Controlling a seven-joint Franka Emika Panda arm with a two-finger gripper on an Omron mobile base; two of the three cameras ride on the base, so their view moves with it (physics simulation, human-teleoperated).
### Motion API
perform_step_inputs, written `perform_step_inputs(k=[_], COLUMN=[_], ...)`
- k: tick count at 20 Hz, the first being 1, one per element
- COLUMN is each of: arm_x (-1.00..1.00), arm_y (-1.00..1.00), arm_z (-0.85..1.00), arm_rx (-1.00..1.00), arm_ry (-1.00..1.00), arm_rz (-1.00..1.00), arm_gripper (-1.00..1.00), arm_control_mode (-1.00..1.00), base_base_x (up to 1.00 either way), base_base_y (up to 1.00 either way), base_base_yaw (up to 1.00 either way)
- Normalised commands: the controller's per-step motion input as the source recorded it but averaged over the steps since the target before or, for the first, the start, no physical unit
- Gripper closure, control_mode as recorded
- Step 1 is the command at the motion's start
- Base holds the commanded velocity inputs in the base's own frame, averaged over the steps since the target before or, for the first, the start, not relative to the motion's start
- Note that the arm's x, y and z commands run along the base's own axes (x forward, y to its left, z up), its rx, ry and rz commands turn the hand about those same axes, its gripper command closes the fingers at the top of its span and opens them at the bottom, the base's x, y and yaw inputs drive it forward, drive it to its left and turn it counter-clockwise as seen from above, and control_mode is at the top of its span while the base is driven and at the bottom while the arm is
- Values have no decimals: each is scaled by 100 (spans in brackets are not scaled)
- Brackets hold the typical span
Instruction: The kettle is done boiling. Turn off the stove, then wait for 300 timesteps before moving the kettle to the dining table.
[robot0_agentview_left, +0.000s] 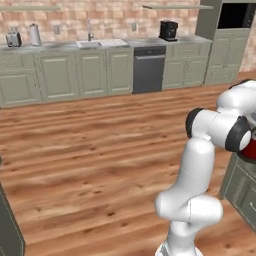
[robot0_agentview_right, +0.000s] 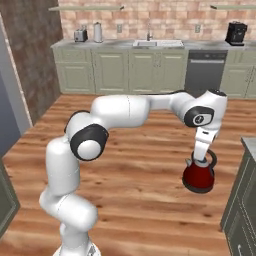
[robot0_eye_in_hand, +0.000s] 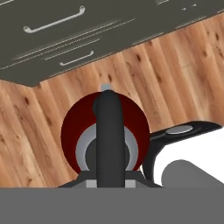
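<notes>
Red kettle (robot0_agentview_right: 198, 178) hangs above the wooden floor (robot0_agentview_right: 140, 165) — claw (robot0_agentview_right: 201, 161) pinching its arched handle.

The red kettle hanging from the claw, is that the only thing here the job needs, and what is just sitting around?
Part of the job:
- red kettle, carried above the wood floor
- claw, shut on the kettle's handle

Just sitting around:
- toaster
- coffee machine
- sink
- dishwasher

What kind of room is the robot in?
It looks like a kitchen: a sink set in a counter over green cabinets, a dishwasher, and a toaster by a brick wall.
</notes>
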Motion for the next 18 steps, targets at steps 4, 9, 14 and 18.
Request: perform_step_inputs(k=[4,9,14,18], arm_x=[0,0,0,0], arm_y=[0,0,0,0], arm_z=[0,0,0,0], arm_rx=[0,0,0,0], arm_ry=[0,0,0,0], arm_rz=[0,0,0,0], arm_gripper=[100,100,100,100], arm_control_mode=[100,100,100,100], base_base_x=[37,33,31,38], base_base_y=[24,30,32,39], base_base_yaw=[-29,-29,-30,-28])
